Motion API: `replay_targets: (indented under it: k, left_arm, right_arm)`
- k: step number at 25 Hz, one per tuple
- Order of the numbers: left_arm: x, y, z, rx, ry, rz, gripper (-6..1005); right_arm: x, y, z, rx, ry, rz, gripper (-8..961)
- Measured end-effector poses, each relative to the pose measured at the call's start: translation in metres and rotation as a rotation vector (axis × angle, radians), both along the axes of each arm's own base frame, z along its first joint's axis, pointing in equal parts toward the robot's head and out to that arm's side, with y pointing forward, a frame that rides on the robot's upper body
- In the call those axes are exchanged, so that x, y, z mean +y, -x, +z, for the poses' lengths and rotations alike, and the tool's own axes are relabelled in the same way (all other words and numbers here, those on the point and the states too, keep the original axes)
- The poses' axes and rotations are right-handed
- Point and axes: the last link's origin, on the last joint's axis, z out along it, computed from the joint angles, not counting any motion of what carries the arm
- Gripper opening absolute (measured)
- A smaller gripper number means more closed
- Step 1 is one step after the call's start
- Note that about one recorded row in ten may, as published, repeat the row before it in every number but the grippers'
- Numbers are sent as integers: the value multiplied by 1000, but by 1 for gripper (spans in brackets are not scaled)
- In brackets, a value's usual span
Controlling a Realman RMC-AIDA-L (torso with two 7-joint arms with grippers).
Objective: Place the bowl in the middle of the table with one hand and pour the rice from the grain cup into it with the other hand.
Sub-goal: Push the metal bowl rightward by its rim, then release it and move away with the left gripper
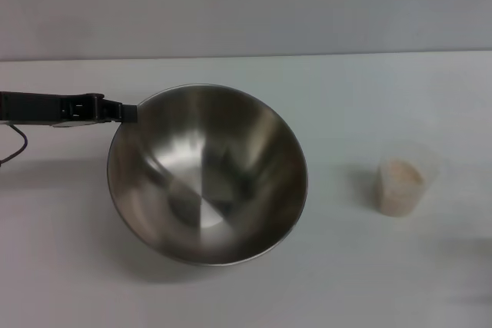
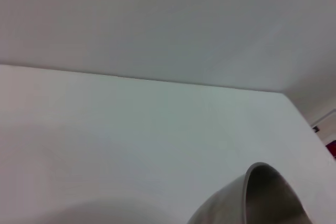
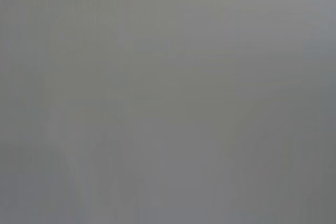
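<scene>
The steel bowl (image 1: 207, 174) is near the middle of the white table (image 1: 369, 97), tilted, with a shadow under it. My left gripper (image 1: 127, 111) reaches in from the left and is shut on the bowl's far-left rim. The bowl's rim also shows in the left wrist view (image 2: 262, 192). The clear grain cup (image 1: 401, 183) stands upright on the table to the right of the bowl, apart from it, with pale rice (image 1: 400, 178) inside. My right gripper is out of view; the right wrist view shows only plain grey.
The table's far edge (image 1: 307, 55) meets a grey wall. In the left wrist view the white tabletop (image 2: 131, 129) stretches beyond the bowl to its far edge and right corner.
</scene>
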Motion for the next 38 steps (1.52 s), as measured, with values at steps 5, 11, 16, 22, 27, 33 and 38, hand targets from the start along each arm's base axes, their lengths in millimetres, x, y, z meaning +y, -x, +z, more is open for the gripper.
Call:
replay_targets:
  k: [5, 11, 16, 22, 27, 33, 38]
  left_arm:
    - [-1, -2, 0, -33, 11, -2, 33]
    - [-1, -8, -18, -66, 43, 0, 31]
    - [0, -14, -26, -71, 50, -12, 11]
    - [1, -21, -29, -78, 44, -32, 1]
    - [-1, -40, -32, -77, 21, -113, 4]
    - [-4, -49, -31, -81, 4, -180, 8]
    - [-2, -50, -20, -111, -118, -278, 11]
  right_arm:
    - [0, 1, -1, -2, 9, 5, 844]
    - [1, 2, -2, -2, 13, 10, 844]
    - [2, 2, -2, -8, 18, 15, 844]
    - [1, 1, -1, -17, 20, 14, 844]
    - [1, 0, 0, -20, 18, 11, 844]
    - [1, 0, 1, -23, 11, 14, 844]
    - [1, 0, 2, -23, 3, 11, 844]
